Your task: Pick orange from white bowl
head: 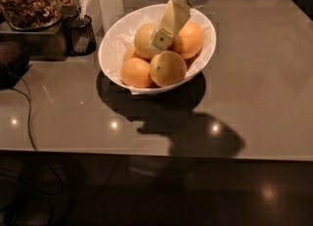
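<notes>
The white bowl (113,44) stands on the grey table, lined with crumpled white paper and holding several citrus fruits. The orange (142,38), pale yellow-orange, lies at the back left of the bowl. My gripper (160,41) reaches down from the top of the view, and its beige tip hovers over the orange's right side, hiding part of it. A yellowish fruit with a small dark dot (167,68) lies in front. Deeper-orange fruits lie at the right (190,39) and the front left (135,72).
A glass jar of nuts (29,0) stands on a dark appliance at the back left, with a small dark holder (80,35) beside it. A black cable (29,117) runs over the table's left side. The table's front edge (156,155) is near.
</notes>
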Controlling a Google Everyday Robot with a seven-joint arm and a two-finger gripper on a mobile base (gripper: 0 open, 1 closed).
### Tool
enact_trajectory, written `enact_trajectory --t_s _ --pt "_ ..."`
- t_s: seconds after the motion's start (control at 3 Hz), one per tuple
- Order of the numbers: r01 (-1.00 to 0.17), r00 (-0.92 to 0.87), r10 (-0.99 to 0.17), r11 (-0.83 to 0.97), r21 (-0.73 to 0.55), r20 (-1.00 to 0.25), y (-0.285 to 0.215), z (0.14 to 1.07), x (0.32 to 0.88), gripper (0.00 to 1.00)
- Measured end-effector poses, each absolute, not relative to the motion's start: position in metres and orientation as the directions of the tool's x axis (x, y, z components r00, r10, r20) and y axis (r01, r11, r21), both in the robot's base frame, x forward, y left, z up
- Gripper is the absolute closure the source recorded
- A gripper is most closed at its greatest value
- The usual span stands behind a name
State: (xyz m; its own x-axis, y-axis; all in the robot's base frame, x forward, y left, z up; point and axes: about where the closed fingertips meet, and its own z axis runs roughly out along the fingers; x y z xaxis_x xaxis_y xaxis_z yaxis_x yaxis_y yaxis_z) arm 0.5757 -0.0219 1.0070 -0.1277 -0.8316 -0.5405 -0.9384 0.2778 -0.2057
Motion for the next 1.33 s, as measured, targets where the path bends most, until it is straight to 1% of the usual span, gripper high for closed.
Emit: enact_trajectory --t_s 0.33,0.67,1.33 --pt "-0.938 -0.128 -0.831 0.278 -0.205 -0.541 -0.022 1.007 0.576 0.21" --pt "-0.944 -0.128 -0.826 0.271 -0.189 -0.548 -0.015 1.001 0.578 0.36" --pt "-0.96 -0.142 -0.817 0.251 -0.122 -0.558 0.003 0.98 0.592 0.16"
